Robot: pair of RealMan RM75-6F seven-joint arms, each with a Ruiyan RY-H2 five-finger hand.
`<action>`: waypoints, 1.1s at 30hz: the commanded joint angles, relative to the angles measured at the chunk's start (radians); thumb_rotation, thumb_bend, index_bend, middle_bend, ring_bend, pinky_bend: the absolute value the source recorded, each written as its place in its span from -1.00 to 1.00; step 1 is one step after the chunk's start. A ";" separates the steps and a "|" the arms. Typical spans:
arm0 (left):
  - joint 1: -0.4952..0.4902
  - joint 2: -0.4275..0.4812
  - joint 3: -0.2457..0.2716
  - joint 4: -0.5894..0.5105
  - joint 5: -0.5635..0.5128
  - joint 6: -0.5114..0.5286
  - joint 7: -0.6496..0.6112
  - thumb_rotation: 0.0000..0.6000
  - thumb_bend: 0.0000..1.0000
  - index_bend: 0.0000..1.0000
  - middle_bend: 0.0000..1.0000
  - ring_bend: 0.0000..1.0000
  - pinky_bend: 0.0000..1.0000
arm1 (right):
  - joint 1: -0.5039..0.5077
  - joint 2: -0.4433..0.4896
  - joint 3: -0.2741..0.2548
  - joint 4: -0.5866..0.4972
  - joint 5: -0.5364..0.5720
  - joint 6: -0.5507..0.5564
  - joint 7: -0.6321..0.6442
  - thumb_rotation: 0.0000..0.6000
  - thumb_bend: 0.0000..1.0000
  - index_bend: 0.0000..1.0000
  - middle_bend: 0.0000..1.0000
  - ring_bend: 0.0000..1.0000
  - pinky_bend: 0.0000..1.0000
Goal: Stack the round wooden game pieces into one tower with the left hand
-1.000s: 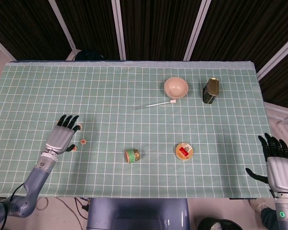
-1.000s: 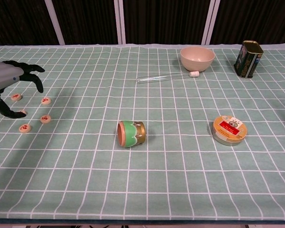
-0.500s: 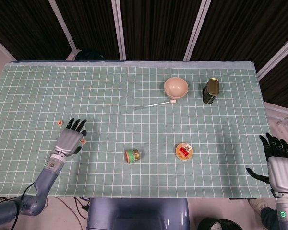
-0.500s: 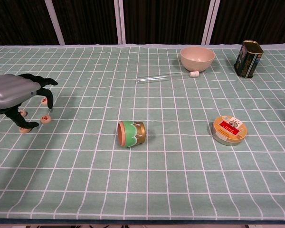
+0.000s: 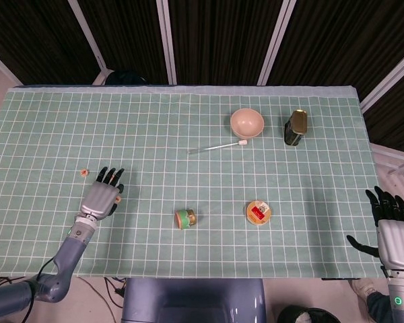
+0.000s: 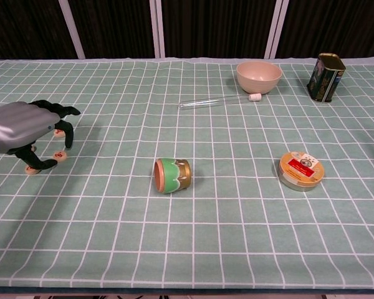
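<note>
Several small round wooden pieces lie on the green checked cloth at the left. In the chest view one piece [image 6: 60, 132] sits under my left hand's fingertips, another piece [image 6: 61, 156] lies just beside them, and a third piece [image 6: 31, 169] is by the thumb. From the head view a lone piece [image 5: 85, 172] lies left of the hand. My left hand [image 6: 26, 124] [image 5: 102, 197] arches over the group with its fingers spread, and I see nothing held in it. My right hand [image 5: 390, 229] hangs open off the table's right front corner.
A small green cup [image 6: 172, 175] lies on its side mid-table, with a round tin [image 6: 301, 170] to its right. At the back stand a pink bowl [image 6: 258, 76] and a dark tin can [image 6: 326, 76], with a thin glass tube [image 6: 218, 101] in front of the bowl.
My left hand has moved right and slightly nearer, from beside the pieces to over them. The lone piece on its left has come into sight. The right hand has not moved.
</note>
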State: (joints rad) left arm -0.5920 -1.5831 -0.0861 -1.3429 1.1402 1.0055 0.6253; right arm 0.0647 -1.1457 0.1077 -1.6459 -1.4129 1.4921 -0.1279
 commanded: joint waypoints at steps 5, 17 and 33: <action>-0.002 -0.011 0.008 0.015 -0.003 0.001 0.002 1.00 -0.39 -0.06 -1.00 -1.00 -1.00 | 0.000 0.000 0.001 0.000 0.002 0.000 0.000 1.00 -0.54 -0.89 -0.97 -0.92 -1.00; -0.005 -0.024 0.014 0.043 -0.009 0.001 0.006 1.00 -0.39 -0.05 -0.99 -1.00 -1.00 | 0.001 0.000 0.001 -0.001 0.005 -0.002 -0.003 1.00 -0.54 -0.89 -0.97 -0.92 -1.00; -0.004 -0.012 0.020 0.032 -0.002 0.017 0.008 1.00 -0.35 0.04 -0.91 -1.00 -1.00 | 0.001 -0.002 0.006 0.000 0.010 0.002 -0.007 1.00 -0.53 -0.89 -0.97 -0.92 -1.00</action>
State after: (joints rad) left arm -0.5962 -1.5978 -0.0662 -1.3079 1.1362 1.0197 0.6337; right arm 0.0653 -1.1476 0.1133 -1.6463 -1.4030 1.4937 -0.1345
